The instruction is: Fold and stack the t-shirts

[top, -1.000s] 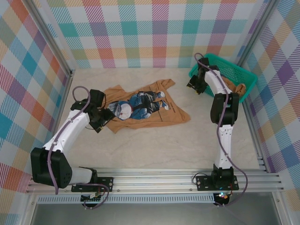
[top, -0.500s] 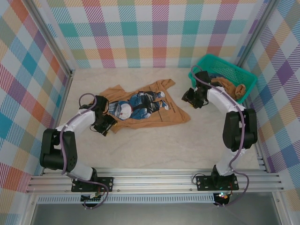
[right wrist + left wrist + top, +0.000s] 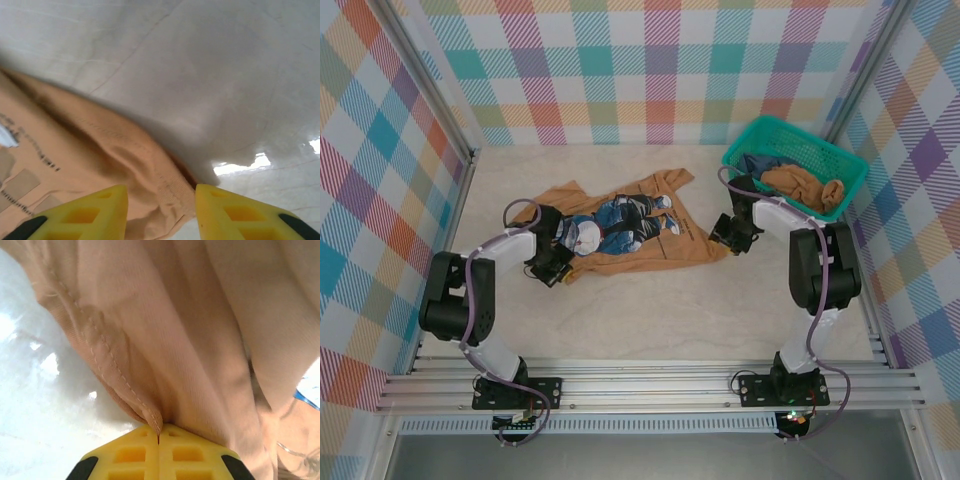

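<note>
**Left gripper (image 3: 159,432) clamping, right gripper (image 3: 161,200) spread**

Left gripper is pinching the printed t-shirt's (image 3: 620,225) left hem, fingers pressed together. Right gripper is sitting spread over its right corner. Both arms are reaching low across the pale table (image 3: 650,310). Another tan t-shirt (image 3: 802,186) is lying in the teal basket (image 3: 815,140), with plaid walls (image 3: 650,70) all around.

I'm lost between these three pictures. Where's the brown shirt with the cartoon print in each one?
Top external: the printed shirt lies spread out left of centre, between the two arms.
Left wrist: it covers the top and right, its hem pinched in the shut left gripper.
Right wrist: it sits lower left, its corner hem inside the open right gripper.
Shared landmark: the pale table under the shirt's edge.
</note>
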